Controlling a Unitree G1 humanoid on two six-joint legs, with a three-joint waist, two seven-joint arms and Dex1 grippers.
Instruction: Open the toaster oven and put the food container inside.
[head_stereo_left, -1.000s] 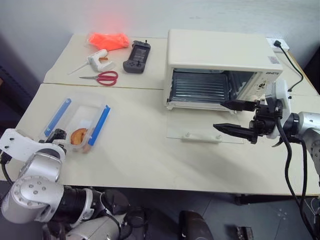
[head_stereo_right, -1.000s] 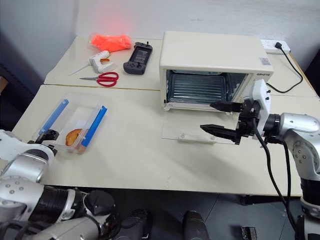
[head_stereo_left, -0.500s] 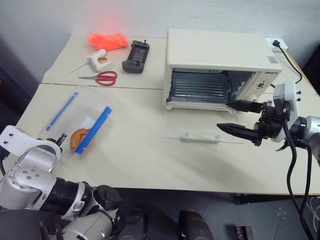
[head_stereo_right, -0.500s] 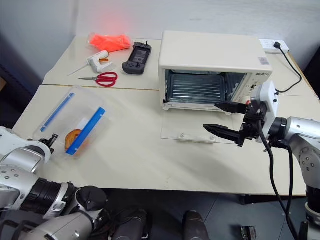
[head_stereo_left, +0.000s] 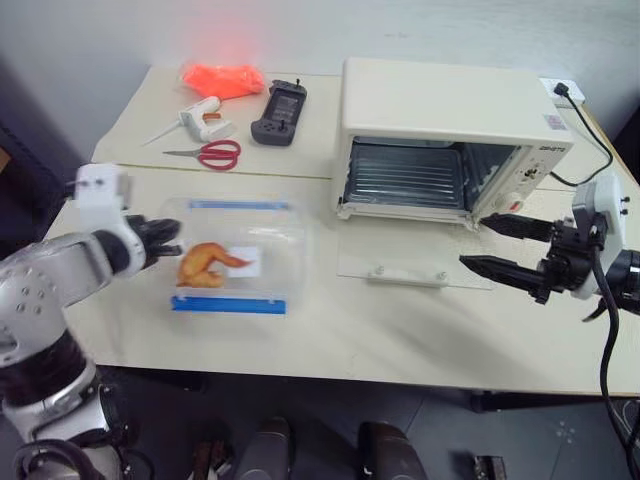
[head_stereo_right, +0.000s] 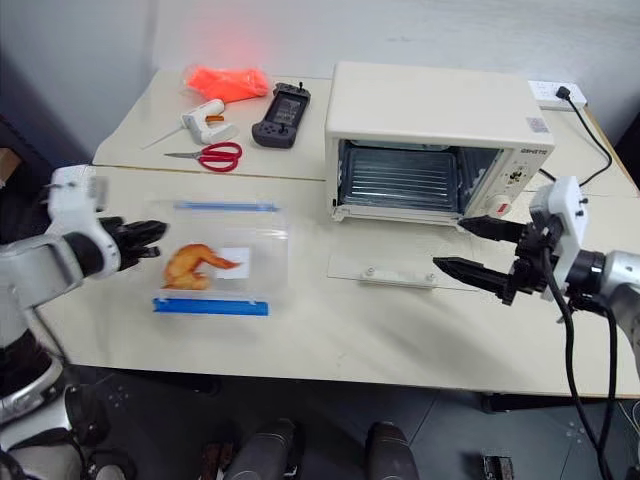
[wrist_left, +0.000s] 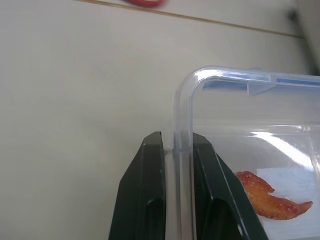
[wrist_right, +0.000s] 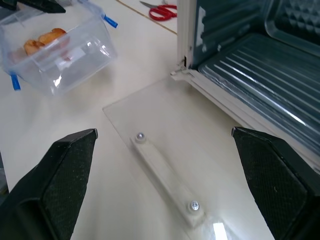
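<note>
A robot test bench in a lab or workshop is indicated by plain cream tables (head_stereo_left: 300, 330) pushed together, on which a glue gun (head_stereo_left: 199, 117), scissors (head_stereo_left: 210, 153), a handheld controller (head_stereo_left: 277, 112) and a toaster oven (head_stereo_left: 450, 110) are laid out.

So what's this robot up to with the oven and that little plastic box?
It is moving food into the toaster oven, whose glass door already lies open flat on the table. The left gripper is pinching the wall of the clear food container, held off the table and roughly level, a piece of food inside. The right gripper waits open beside the door.
</note>
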